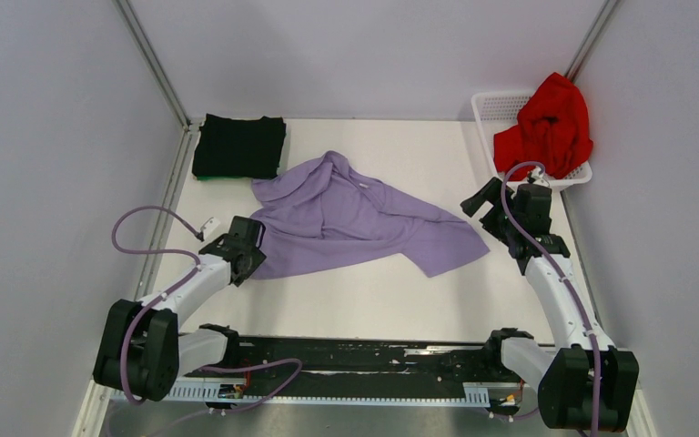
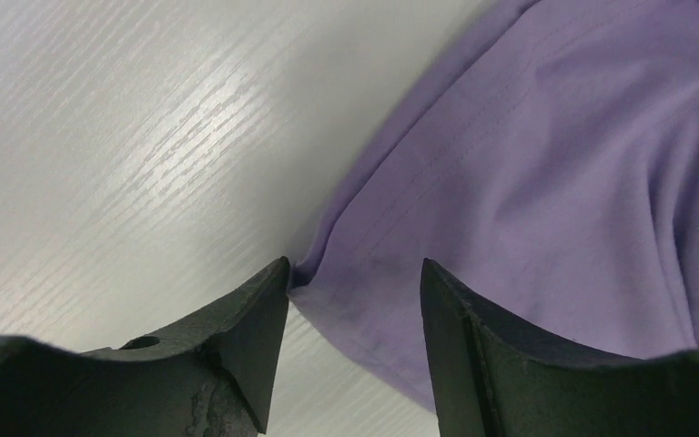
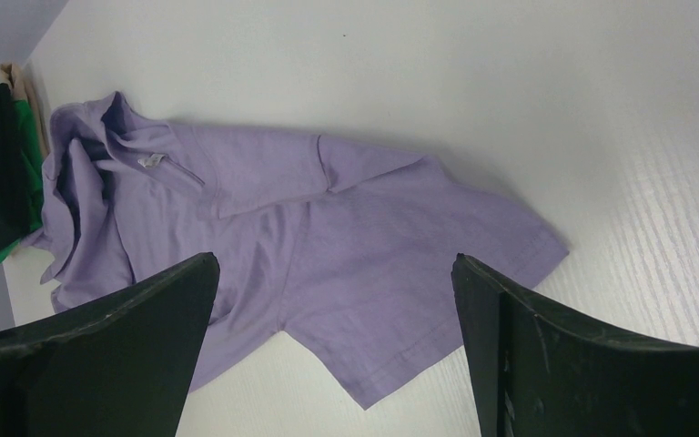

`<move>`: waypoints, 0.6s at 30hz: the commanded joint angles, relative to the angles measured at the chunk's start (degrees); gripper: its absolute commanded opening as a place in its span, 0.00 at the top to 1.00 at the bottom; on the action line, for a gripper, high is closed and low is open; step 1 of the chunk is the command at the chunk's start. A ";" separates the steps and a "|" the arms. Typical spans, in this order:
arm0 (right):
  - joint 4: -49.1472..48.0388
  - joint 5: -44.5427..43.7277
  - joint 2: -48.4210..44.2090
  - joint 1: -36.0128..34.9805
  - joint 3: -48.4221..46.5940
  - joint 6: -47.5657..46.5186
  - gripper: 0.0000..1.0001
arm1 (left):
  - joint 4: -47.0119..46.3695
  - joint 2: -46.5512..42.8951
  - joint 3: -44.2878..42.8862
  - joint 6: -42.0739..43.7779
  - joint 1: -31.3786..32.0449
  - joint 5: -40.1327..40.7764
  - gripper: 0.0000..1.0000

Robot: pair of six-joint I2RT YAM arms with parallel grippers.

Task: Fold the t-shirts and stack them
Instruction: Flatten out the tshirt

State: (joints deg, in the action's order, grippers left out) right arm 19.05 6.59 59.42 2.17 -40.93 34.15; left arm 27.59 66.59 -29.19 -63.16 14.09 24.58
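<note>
**Straddling the lavender shirt's corner**

The left gripper (image 2: 353,273) sits low over the table (image 1: 373,300). Its jaws are partly apart around the near-left corner of the lavender t-shirt (image 1: 346,218), which is not pinched. The right gripper (image 3: 335,264) hangs wide open and empty, near the shirt's right end. The shirt lies rumpled mid-table. A folded black t-shirt (image 1: 239,146) rests far left, and the red t-shirt (image 1: 551,123) is heaped in the white basket (image 1: 496,105).
</note>
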 commanded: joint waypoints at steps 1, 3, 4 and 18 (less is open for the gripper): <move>-1.47 0.22 -0.97 0.02 -0.12 -1.02 0.00 | -5.20 3.40 1.10 -3.72 -0.77 0.71 0.42; -1.32 -0.10 -0.97 0.02 -0.12 -1.02 0.00 | -6.06 3.51 0.99 -3.29 -0.81 0.06 0.46; -1.30 -0.27 -0.97 0.02 -0.12 -1.06 0.00 | -6.24 3.57 0.98 -3.24 -0.81 0.00 0.49; 2.68 -2.00 0.59 0.02 -1.52 -1.66 0.01 | -5.70 2.85 -0.13 0.96 -0.79 -1.22 1.00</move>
State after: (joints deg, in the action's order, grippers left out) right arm 19.68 5.69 59.48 2.17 -40.93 33.89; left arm 19.92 70.50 -29.52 -62.72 13.41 24.95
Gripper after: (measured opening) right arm 0.997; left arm 0.017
